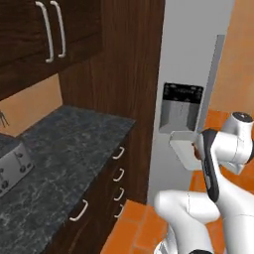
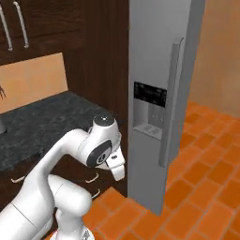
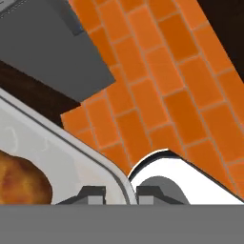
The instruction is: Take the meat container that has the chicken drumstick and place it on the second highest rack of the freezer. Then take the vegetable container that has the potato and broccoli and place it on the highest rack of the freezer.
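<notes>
Meat container (image 3: 57, 147) sits pinched by its rim in my gripper (image 3: 120, 193), jaws nipped on that thin edge, chicken drumstick (image 3: 21, 178) inside at the near-left of my hand view. In the left base view the tray (image 1: 182, 149) hangs roughly level, long axis running left-right, just in front of the freezer (image 2: 154, 56). Door looks closed; I'd say no container is racked yet.

Dark countertop (image 1: 74, 144) w/ toaster (image 1: 12, 166) on left; orange tile floor (image 2: 206, 178).
</notes>
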Motion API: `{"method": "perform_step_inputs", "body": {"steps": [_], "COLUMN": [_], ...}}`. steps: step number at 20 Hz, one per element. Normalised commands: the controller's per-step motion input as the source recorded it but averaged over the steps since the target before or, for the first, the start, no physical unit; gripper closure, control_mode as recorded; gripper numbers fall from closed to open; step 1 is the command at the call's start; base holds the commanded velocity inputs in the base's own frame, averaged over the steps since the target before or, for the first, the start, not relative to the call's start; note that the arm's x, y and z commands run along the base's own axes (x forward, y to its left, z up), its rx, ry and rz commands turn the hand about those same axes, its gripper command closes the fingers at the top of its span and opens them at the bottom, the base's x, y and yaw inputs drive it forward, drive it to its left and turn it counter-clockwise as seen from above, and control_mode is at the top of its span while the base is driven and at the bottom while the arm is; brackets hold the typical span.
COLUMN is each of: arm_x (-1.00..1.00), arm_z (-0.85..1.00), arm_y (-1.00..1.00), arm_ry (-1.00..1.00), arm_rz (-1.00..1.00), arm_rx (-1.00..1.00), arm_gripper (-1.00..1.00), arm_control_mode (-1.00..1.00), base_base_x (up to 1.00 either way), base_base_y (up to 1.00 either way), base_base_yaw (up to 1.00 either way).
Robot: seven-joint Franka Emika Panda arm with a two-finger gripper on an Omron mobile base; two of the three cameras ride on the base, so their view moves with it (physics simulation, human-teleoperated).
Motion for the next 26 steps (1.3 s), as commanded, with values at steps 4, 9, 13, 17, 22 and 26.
{"method": "perform_step_inputs", "body": {"steps": [4, 9, 13, 17, 22, 26], "arm_x": [0.0, 0.0, 0.0, 0.0, 0.0, 0.0], "arm_z": [0.0, 0.0, 0.0, 0.0, 0.0, 0.0], "arm_y": [0.0, 0.0, 0.0, 0.0, 0.0, 0.0], "arm_ry": [0.0, 0.0, 0.0, 0.0, 0.0, 0.0], "arm_rz": [0.0, 0.0, 0.0, 0.0, 0.0, 0.0], "arm_rx": [0.0, 0.0, 0.0, 0.0, 0.0, 0.0], "arm_gripper": [1.0, 1.0, 1.0, 1.0, 1.0, 1.0], "arm_control_mode": [1.0, 1.0, 1.0, 1.0, 1.0, 1.0], "base_base_x": [0.0, 0.26, 1.0, 1.0, 1.0, 1.0], "base_base_y": [0.0, -0.53, -0.02, -0.46, -1.0, -0.77], "base_base_yaw": [-1.0, -0.85, -0.48, -0.11, 0.2, 0.26]}}
